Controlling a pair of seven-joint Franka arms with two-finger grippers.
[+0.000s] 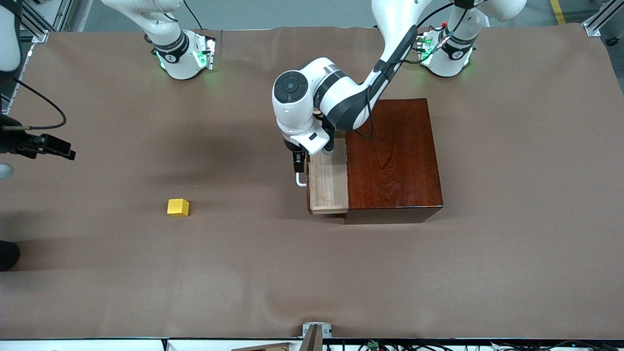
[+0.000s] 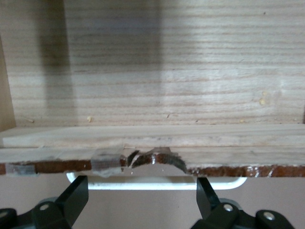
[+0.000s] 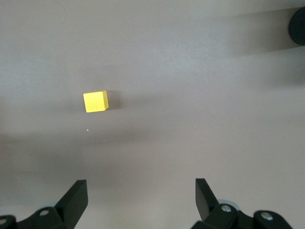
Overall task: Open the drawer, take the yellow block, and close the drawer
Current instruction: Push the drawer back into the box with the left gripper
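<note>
Left gripper (image 1: 300, 168) spread wide at the white handle (image 1: 301, 181) of the part-open drawer (image 1: 329, 183), gripping nothing. Right gripper (image 3: 140, 198) spread wide and bare above the surface (image 1: 146, 273). Yellow block (image 1: 178, 207) out on the surface toward the right arm's edge.

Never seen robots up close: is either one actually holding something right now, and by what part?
No. Left gripper open at the drawer handle; right gripper open above the table, block untouched.

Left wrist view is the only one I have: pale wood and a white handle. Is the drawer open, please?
Observer: Yes, the drawer is pulled partly out of the dark box.
Operator: Where is the yellow block?
Observer: The yellow block lies on the table, toward the right arm's end, not in the drawer.
Operator: Is the right gripper holding it?
Observer: No, the right gripper is open above the table, apart from the block.
</note>
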